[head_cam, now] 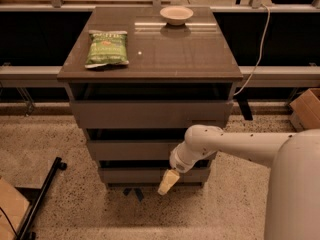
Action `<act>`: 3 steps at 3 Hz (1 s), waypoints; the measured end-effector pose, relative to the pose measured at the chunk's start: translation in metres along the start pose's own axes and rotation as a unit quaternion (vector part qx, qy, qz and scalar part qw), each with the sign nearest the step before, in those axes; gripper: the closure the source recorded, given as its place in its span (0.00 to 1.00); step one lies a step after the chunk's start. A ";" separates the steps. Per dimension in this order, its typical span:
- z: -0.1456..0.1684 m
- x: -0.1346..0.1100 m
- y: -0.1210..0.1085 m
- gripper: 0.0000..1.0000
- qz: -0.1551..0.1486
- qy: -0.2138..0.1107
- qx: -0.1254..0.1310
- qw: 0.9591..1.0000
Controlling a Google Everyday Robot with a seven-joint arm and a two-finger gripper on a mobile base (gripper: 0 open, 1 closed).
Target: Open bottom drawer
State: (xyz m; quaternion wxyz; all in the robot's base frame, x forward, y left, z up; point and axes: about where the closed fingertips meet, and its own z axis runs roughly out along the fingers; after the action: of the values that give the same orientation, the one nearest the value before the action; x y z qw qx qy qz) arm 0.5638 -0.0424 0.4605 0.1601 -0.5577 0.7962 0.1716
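Observation:
The bottom drawer [131, 175] is the lowest grey-brown front of the three-drawer cabinet, under the middle front [130, 150] and the tall top front [150, 115]. A dark gap shows above its top edge. My white arm reaches in from the right. The gripper [167, 182], with cream-coloured tips, hangs down in front of the bottom drawer's right part, reaching just below its lower edge.
On the cabinet top [200, 54] lie a green chip bag [106, 47] and a small white bowl [176, 15]. A black stand leg [42, 194] lies on the speckled floor at left. A cardboard box [306, 109] is at right. A cable [255, 59] hangs at right.

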 end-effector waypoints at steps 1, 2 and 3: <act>0.034 0.007 -0.003 0.00 0.006 0.003 -0.020 1.000; 0.079 0.028 -0.018 0.00 0.026 0.003 -0.028 0.999; 0.113 0.053 -0.023 0.00 0.055 0.007 -0.033 0.998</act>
State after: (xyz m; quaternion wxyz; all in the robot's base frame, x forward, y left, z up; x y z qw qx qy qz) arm 0.5754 -0.0425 0.3339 0.1267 -0.5188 0.8208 0.2025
